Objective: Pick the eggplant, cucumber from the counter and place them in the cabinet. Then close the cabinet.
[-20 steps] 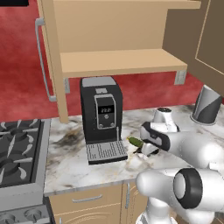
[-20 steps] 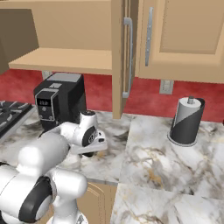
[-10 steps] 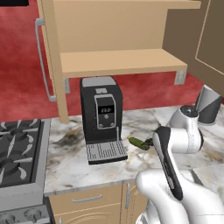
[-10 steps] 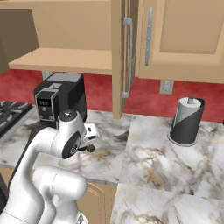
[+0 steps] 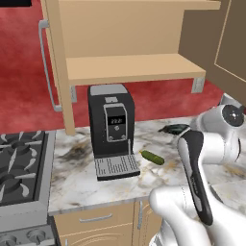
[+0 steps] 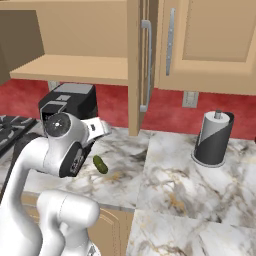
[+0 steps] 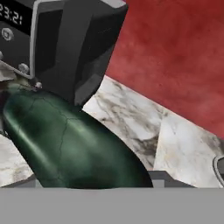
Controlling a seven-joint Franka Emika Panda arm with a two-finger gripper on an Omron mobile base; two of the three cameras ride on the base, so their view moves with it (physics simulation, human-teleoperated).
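Observation:
The eggplant (image 5: pixel 172 128), dark and glossy, hangs a little above the counter (image 5: pixel 81 185) to the right of the coffee machine, with my gripper (image 5: pixel 184 129) shut on it. In the hand view the eggplant (image 7: pixel 65 142) lies close across the lower left and hides the fingertips. The slim green cucumber (image 5: pixel 152 157) lies loose on the marbled slab just right of the machine's drip tray, also seen as the cucumber (image 6: pixel 100 164) below my gripper (image 6: pixel 102 131). Above stands the cabinet (image 5: pixel 129 67) with its doors open and a bare wooden shelf (image 6: pixel 75 67).
A black coffee machine (image 5: pixel 111 129) stands under the shelf, close to the left of the eggplant. The stove (image 5: pixel 19 168) lies at far left. A paper towel holder (image 6: pixel 212 138) stands on the right counter. An open cabinet door (image 5: pixel 53 62) hangs left of the machine.
The arm has swung up from the counter near the cucumber, and the eggplant has risen with the hand. The cucumber stays where it lay.

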